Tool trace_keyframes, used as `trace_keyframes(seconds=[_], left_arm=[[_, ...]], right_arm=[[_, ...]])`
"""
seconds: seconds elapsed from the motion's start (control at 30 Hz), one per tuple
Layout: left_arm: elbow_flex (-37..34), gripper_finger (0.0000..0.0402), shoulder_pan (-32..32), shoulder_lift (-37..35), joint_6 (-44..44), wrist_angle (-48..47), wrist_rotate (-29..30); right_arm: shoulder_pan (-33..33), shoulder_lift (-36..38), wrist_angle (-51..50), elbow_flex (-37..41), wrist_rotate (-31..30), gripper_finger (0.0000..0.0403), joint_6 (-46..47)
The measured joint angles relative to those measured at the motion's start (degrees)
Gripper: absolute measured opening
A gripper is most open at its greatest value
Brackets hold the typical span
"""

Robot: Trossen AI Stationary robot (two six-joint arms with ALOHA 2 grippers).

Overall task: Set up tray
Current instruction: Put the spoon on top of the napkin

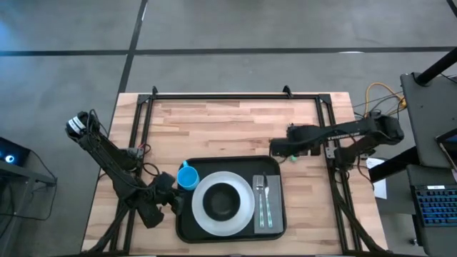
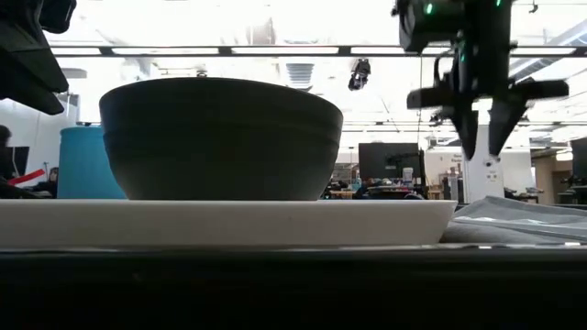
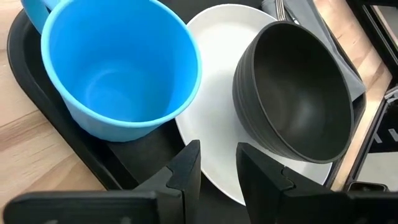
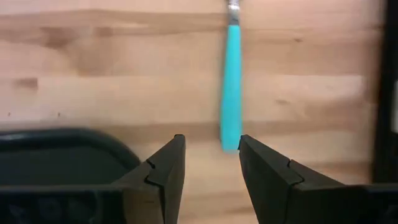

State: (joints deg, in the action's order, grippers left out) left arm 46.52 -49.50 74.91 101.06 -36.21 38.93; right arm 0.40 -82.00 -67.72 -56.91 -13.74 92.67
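The black tray [image 1: 183, 230] lies at the table's near middle. On it a dark bowl [image 1: 223, 201] sits on a white plate [image 1: 203, 214], and a blue cup [image 1: 187, 176] stands at its far left corner. A grey napkin [image 1: 258, 223] with a fork and knife lies along its right side. My left gripper [image 3: 217, 165] is open, raised over the tray's left side beside the cup [image 3: 118, 68] and plate [image 3: 211, 130]. My right gripper [image 4: 211, 165] is open, fingers pointing down above a teal-handled utensil [image 4: 231, 81] lying on the wood just beyond the tray's far right corner [image 4: 56, 155].
Black frame rails run along the table's left, right and far sides. Bare wood lies beyond the tray toward the far edge. A laptop and cables sit off the table's right side. In the low view the right gripper [image 2: 484, 137] hangs clear above the napkin [image 2: 523, 220].
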Motion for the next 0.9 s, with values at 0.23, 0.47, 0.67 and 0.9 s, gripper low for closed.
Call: trace_keyframes(seconds=[0.23, 0.47, 0.67, 0.9], left_arm=[[-0.3, 0.0084, 0.0, 0.0, 0.9, 0.0, 0.0], [-0.4, 0.0084, 0.0, 0.0, 2.1, 0.0, 0.0], [-0.4, 0.0084, 0.3, 0.0, 2.1, 0.0, 0.0], [-0.4, 0.0084, 1.9, 0.0, 2.2, 0.0, 0.0]], right_arm=[[-10.0, 0.5, 5.9, 6.9, -0.6, 0.0139, -10.3], [-16.6, 0.5, 14.5, 11.2, 0.6, 0.0139, -21.4], [-20.6, -0.8, 19.3, 13.6, 0.3, 0.0139, -25.4], [-22.8, -4.8, 24.1, 15.5, 2.0, 0.0139, -28.0]])
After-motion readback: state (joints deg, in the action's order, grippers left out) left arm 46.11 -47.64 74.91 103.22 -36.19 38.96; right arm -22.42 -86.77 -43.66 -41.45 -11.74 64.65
